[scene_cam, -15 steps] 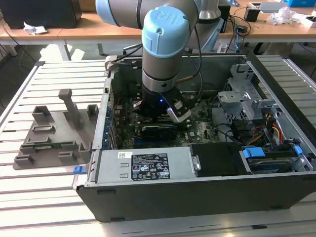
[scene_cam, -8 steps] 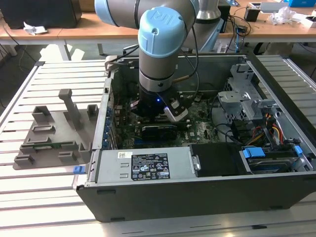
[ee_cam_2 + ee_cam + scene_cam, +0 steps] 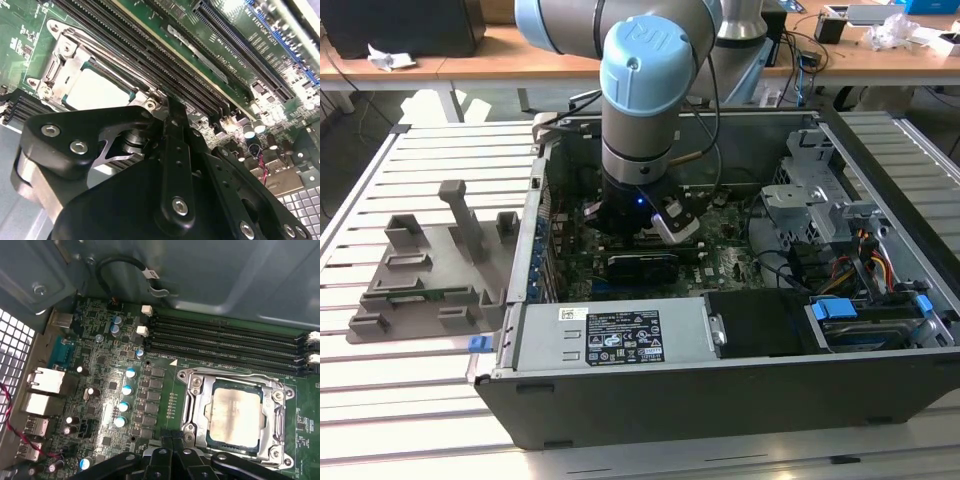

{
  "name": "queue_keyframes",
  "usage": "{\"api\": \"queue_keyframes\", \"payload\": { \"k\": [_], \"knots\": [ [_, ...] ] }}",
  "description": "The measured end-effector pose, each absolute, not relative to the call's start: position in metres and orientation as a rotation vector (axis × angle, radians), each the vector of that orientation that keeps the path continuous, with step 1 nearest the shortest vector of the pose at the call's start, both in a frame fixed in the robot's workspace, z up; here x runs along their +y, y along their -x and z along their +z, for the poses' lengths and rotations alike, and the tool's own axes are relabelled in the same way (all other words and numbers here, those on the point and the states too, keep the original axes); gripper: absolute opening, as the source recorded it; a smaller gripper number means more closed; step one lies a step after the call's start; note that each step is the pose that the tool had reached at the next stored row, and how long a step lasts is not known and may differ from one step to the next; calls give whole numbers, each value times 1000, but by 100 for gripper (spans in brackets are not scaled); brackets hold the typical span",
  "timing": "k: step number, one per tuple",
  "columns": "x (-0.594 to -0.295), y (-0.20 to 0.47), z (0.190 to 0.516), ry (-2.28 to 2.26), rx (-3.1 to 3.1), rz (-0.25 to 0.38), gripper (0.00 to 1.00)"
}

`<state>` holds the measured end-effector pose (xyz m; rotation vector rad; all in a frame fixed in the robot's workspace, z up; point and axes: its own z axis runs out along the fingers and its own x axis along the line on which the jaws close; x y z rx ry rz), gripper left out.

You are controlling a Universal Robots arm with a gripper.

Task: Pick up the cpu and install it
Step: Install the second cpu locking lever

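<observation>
cpu [image 3: 234,414] already seated flat in the metal-framed socket [image 3: 192,390] on the motherboard [image 3: 100,365], inside the computer case [image 3: 880,170]. gripper [image 3: 172,442] just beside the socket's edge, fingers drawn together, holding nothing.

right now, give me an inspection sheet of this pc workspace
surface: slatted metal bench; open computer case lies on it.
job's things: cpu sits flat inside the socket frame on the green motherboard; also seen in the second wrist view.
clutter: grey plastic tray on the bench at the exterior view's left of the case.
grippers: gripper hangs low inside the case above the motherboard, holding nothing that can be seen; black linkage shows in both wrist views.
cables: black looped cable by the case wall; coloured wire bundle near the drive bays.
surroundings: wooden desks behind, with scattered items.
</observation>
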<state>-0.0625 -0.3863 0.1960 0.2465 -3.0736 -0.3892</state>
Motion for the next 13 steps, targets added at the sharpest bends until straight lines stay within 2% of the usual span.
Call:
{"api": "queue_keyframes", "payload": {
  "k": [8, 13],
  "knots": [
    [-384, 61, 212, -247, -3075, -383, 11],
    [-378, 35, 213, -245, -3068, -379, 11]
  ]
}}
